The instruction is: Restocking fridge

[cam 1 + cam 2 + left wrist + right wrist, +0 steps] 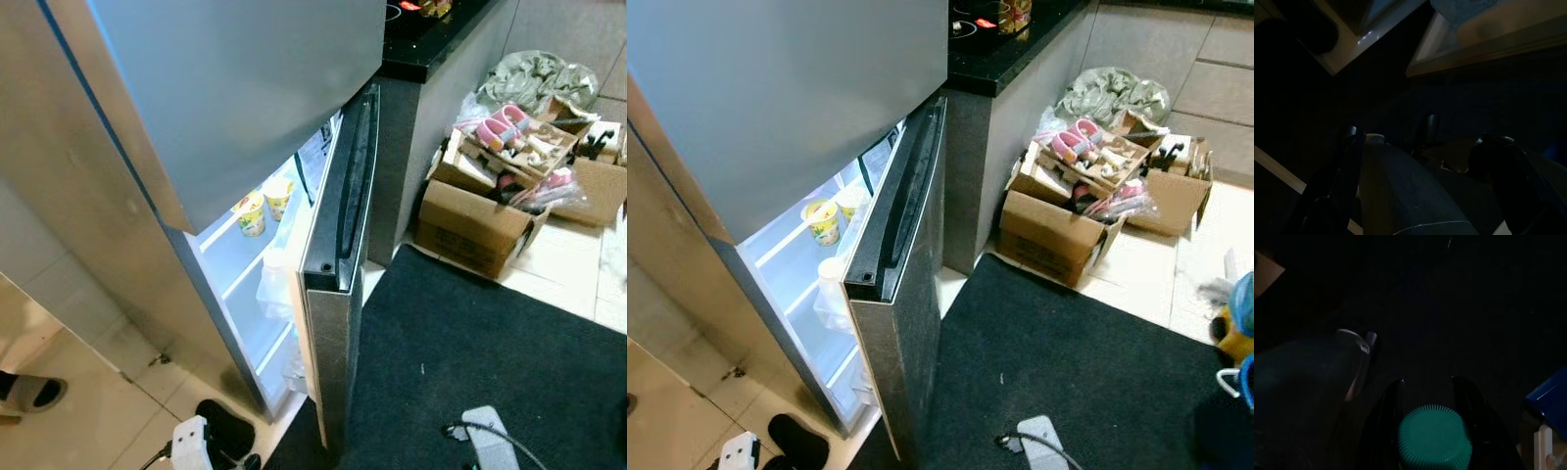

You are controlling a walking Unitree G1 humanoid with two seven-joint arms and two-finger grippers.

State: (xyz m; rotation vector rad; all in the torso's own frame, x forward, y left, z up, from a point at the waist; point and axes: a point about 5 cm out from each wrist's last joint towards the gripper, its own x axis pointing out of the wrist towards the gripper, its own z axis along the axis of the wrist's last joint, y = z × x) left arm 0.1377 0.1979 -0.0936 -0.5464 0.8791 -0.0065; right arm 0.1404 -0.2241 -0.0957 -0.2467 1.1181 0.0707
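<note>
Head views: fridge (196, 117) to the left, lower door (338, 255) swung open, dark gasket edge facing up. Lit interior visible through the gap; two yellow-labelled cups (252, 212) side by side on a white shelf (230, 259), a pale bag or container just below them, near the door edge. Black counter (1019, 39) beside the fridge, against its right side. Cardboard boxes (1058, 225) full of mixed items on the tile floor by the counter base, a grey-green bundled bag (1112, 93) behind them. Dark mat (470, 343) in front of the fridge and counter, the white right arm with a cord (487, 436) held above it. Black shoe (223, 426) on the tile near the fridge's lower corner.

Left wrist view: very dark. Left gripper (1425, 205) with fingers (1347, 171) spread on either side of a large dark rounded object (1400, 196); contact with it not discernible, so grip state undetermined.

Right wrist view: very dark. Right gripper (1435, 416) with both fingers (1386, 416) pressed against the neck of a bottle with a green ribbed cap (1435, 438), cap toward the camera. Held low over the dark mat. Translucent rounded object just beside it, not identifiable.
</note>
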